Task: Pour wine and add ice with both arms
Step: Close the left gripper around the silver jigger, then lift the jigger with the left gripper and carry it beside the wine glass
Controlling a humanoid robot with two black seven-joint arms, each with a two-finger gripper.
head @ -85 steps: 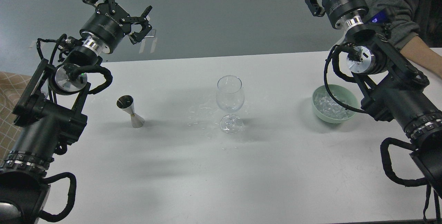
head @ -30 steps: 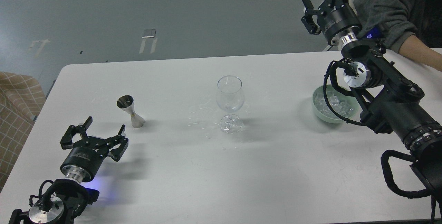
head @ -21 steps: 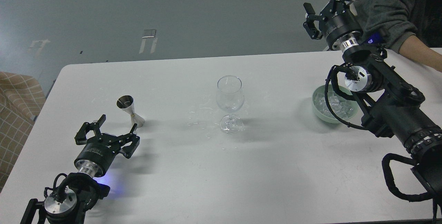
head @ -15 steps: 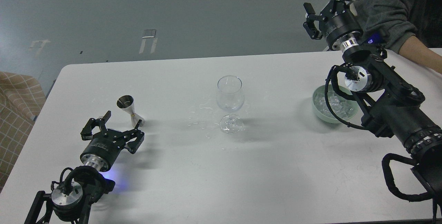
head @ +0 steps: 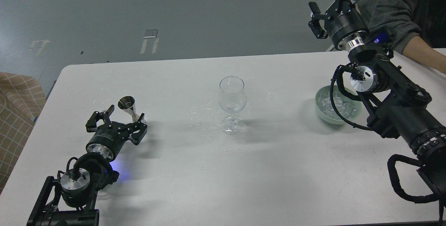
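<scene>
A steel hourglass-shaped jigger [head: 129, 109] is bracketed by the left gripper [head: 118, 116], jaws spread wide on either side of it, not pinching yet. A clear stemmed wine glass [head: 232, 104] is parked mid-table on the matte white table [head: 244, 177]. Glassy ice [head: 336, 104] cubes are piled in a mint-green bowl [head: 322, 112]. The right gripper [head: 329, 1] is held high, jaws spread. No readable writing can be made out anywhere.
</scene>
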